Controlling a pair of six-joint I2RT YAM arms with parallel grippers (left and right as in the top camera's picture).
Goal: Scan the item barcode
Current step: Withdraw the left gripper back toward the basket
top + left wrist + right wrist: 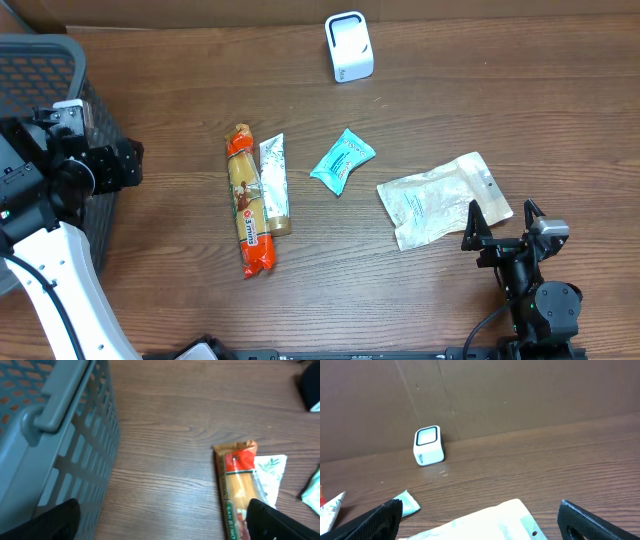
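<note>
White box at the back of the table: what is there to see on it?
The white box is a small rounded cube, smooth like plastic, with a dark-rimmed pale window on one face and small dark markings below it. It stands upright on the wooden table near the far edge, just before the brown backdrop. Only the table touches it; the teal packet, the nearest item, lies well apart.

Brown wood-grain table [420, 290] bearing, left to right — grey mesh basket [40, 45], long pasta packet [249, 203] touching a pale sachet [274, 184], teal pouch [342, 160], white bag [444, 199] — and, near the back edge, a white scanner [349, 46].
</note>
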